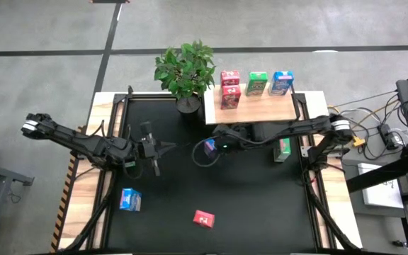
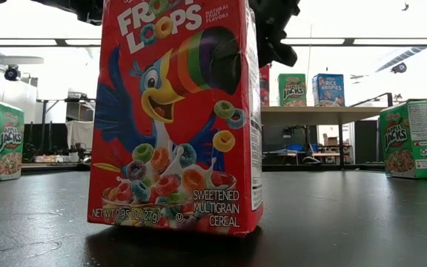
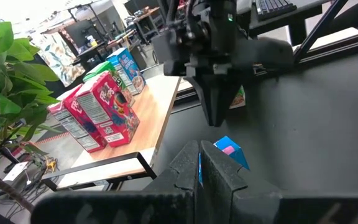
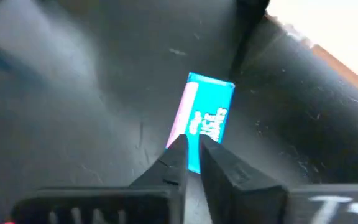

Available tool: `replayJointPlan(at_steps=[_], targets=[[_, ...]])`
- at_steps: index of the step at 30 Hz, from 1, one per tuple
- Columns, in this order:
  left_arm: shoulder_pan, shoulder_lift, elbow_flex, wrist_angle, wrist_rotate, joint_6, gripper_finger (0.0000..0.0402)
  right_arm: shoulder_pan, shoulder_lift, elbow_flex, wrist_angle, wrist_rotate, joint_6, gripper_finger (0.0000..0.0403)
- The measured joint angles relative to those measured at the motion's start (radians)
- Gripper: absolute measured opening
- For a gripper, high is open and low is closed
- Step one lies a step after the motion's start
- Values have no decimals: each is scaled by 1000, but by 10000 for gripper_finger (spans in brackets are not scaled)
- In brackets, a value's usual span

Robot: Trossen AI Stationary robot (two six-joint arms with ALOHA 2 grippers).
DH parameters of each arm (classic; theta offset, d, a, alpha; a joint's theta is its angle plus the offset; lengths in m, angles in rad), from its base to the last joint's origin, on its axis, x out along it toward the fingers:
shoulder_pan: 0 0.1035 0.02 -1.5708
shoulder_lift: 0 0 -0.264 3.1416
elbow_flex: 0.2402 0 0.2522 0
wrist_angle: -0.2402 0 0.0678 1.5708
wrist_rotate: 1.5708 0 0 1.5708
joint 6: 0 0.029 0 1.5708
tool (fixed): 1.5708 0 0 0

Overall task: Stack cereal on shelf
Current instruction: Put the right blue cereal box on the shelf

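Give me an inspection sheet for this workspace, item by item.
Surface: black table, shelf at its back edge.
Job's things: shelf holds two red boxes, one green and one blue. On the table are a loose blue box, a loose red box, two loose green boxes and a centre blue box.
Clutter: plant beside the shelf.
Claws: left claw shut, left of centre; right claw at the centre blue box.
Cables: bundle off the table's right side.
Surroundings: grey floor; a person partly seen.
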Motion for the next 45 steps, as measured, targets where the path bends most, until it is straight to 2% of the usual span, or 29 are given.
replayJointPlan(at_steps=[5,12,16,20,25,38,45], targets=[[0,0,0,-3,0,0,0,-2,96,117,-110,0,-3,119],[0,0,0,-10,0,0,0,-15,178,201,-185,9,-3,230],[0,0,0,-10,0,0,0,-20,205,211,-193,8,-3,266],[0,0,0,-13,0,0,0,-25,216,199,-196,32,2,282],[0,0,0,-16,0,0,0,-27,230,189,-198,34,4,268],[0,0,0,-15,0,0,0,-26,232,188,-190,33,-1,145],[0,0,0,-14,0,0,0,-24,159,190,-202,-36,-40,121]])
